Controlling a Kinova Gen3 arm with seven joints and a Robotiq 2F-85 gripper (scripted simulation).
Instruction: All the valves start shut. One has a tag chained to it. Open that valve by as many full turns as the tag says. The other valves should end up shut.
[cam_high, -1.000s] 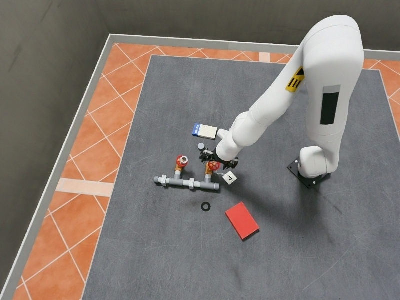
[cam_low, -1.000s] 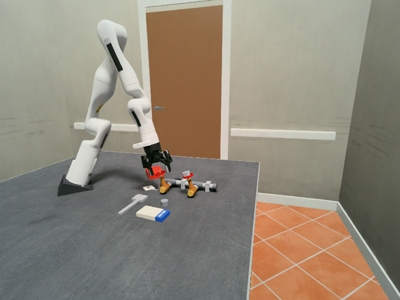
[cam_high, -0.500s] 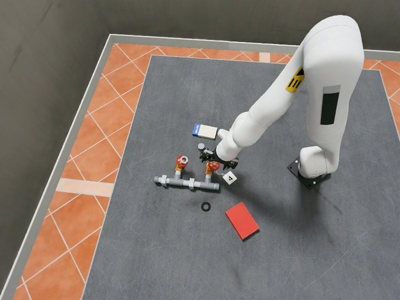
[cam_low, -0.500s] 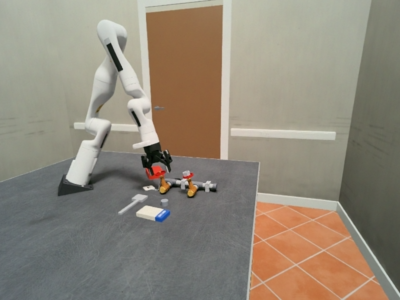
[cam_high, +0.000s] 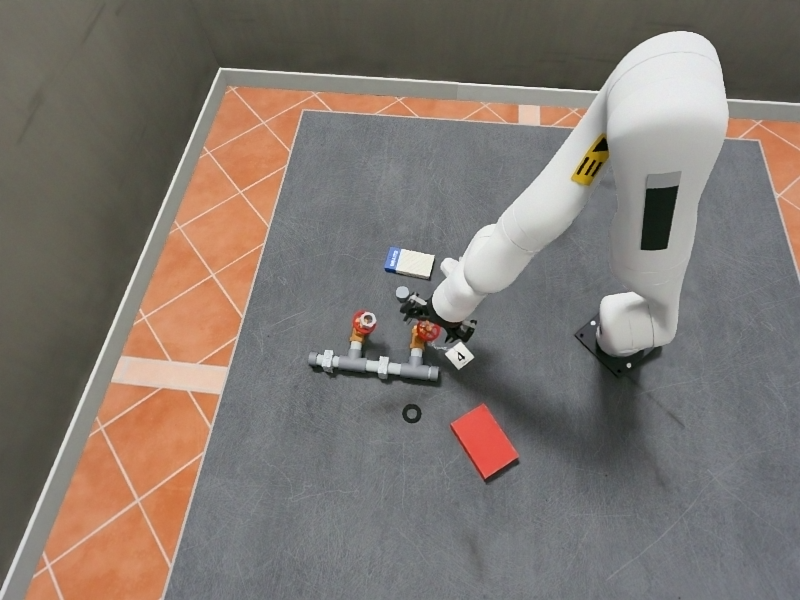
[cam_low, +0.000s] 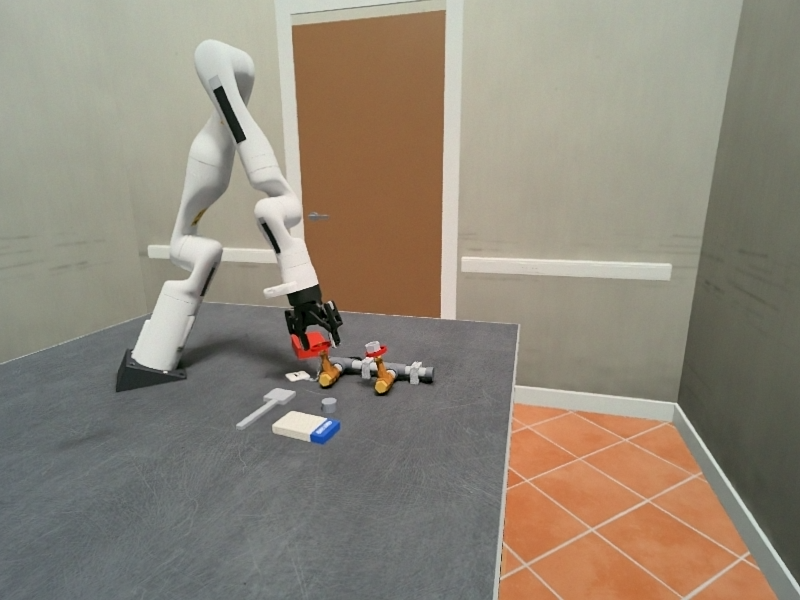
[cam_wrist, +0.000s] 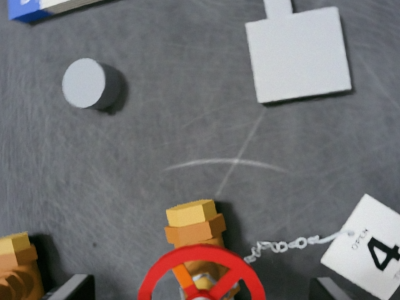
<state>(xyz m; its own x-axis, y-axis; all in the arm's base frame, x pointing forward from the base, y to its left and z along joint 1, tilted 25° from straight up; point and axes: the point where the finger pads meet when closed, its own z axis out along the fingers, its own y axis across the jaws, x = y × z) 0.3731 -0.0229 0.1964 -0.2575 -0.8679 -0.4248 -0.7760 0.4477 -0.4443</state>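
Observation:
A grey pipe (cam_high: 374, 366) lies on the table with two brass valves that have red handwheels. The right valve (cam_high: 425, 333) carries a white tag (cam_high: 459, 355) on a chain; the tag reads "OPEN 4" in the wrist view (cam_wrist: 369, 247). The left valve (cam_high: 356, 323) has no tag. My gripper (cam_high: 436, 322) is open, its fingers wide on either side of the tagged valve's handwheel (cam_wrist: 201, 274) and not touching it. It also shows in the exterior view (cam_low: 313, 322), just above that handwheel (cam_low: 314, 346).
A blue-and-cream box (cam_high: 409, 262), a small grey cylinder (cam_high: 402, 293) and a flat grey paddle (cam_wrist: 299, 52) lie beyond the valves. A black ring (cam_high: 407, 408) and a red block (cam_high: 484, 441) lie in front of the pipe. The table edge is at the right in the exterior view.

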